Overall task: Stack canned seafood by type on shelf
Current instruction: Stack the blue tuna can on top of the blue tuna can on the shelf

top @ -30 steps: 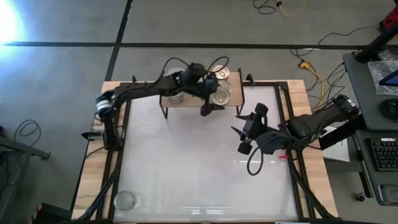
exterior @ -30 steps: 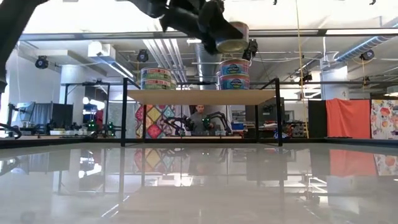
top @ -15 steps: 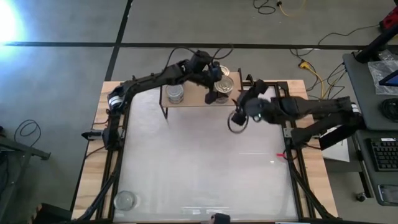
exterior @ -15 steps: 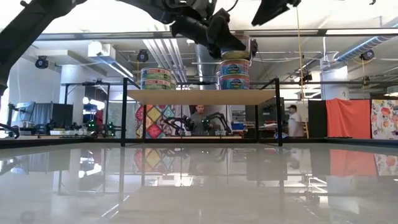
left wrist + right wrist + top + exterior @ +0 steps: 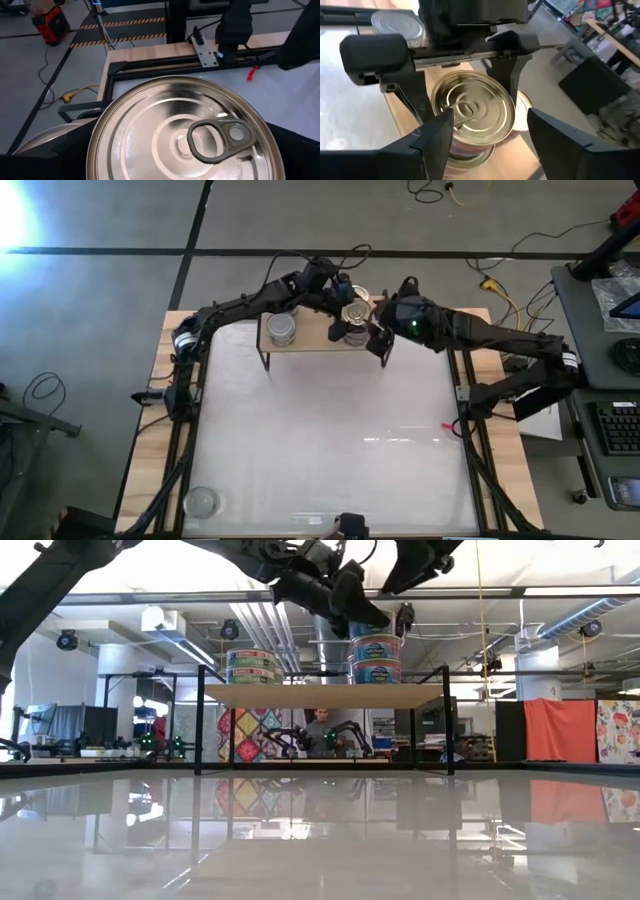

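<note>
The shelf point(image 5: 310, 342) stands at the table's far edge on black wire legs. At its left end is a stack of silver-topped tins point(image 5: 283, 330). Near its right end stands a stack of tins point(image 5: 375, 660) with a gold-topped tin point(image 5: 472, 112) on top. My left gripper point(image 5: 352, 314) reaches over the shelf, its fingers point(image 5: 417, 102) standing wide on either side of that top tin. My right gripper point(image 5: 383, 340) hovers open just off the shelf's right end, facing the stack, nothing between its fingers point(image 5: 437, 142). My left gripper's fingers come nearly level from the table's left and stand close beside the gold-topped tin's side wall point(image 5: 436, 107), one on each side. I cannot tell whether they touch it. The tin sits upright on the tin below it.
Another tin top point(image 5: 42, 142) shows on the shelf close beside the gold-topped stack. A clear round glass object point(image 5: 200, 502) lies at the table's near left corner. The white tabletop point(image 5: 330, 440) spreads in front of the shelf. A person point(image 5: 320, 730) sits in the room behind.
My left gripper has carried the gold-topped tin a little toward the far edge and onto the right-hand stack. My right gripper has swung from the right middle of the table toward the far edge, up to the shelf's right end.
</note>
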`<action>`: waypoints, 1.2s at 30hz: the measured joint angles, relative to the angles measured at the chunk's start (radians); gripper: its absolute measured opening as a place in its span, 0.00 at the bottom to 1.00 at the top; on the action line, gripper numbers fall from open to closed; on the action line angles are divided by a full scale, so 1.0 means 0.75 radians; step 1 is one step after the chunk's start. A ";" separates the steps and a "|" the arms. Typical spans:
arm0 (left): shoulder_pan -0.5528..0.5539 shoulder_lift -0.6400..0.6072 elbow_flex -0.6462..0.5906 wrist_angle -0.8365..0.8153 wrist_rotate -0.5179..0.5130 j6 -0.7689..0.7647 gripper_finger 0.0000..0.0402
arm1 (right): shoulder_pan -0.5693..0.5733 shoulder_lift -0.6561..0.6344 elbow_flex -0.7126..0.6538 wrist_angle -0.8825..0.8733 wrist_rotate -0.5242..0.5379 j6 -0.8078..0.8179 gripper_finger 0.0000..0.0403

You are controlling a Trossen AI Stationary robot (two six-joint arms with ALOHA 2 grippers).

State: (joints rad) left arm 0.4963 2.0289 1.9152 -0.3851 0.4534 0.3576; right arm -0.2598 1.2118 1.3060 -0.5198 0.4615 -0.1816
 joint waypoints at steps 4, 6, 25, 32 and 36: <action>0.005 0.000 0.000 -0.001 -0.001 0.000 0.99 | -0.067 0.002 0.000 0.027 -0.106 0.007 0.63; 0.004 0.000 0.001 0.000 0.000 -0.003 0.99 | -0.098 0.002 0.000 0.050 -0.181 0.012 0.64; -0.074 0.000 -0.026 0.072 0.034 -0.063 0.99 | -0.167 0.101 -0.006 0.091 -0.281 0.010 0.64; -0.061 0.009 -0.030 0.072 -0.007 -0.043 0.99 | -0.168 0.168 -0.002 0.098 -0.267 0.012 0.66; -0.061 0.009 -0.024 0.069 -0.009 -0.022 0.99 | -0.168 0.166 -0.002 0.098 -0.270 0.010 0.66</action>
State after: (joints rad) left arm 0.4507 2.0355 1.8971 -0.3333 0.4465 0.3408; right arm -0.3859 1.3362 1.3047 -0.4461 0.2589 -0.1739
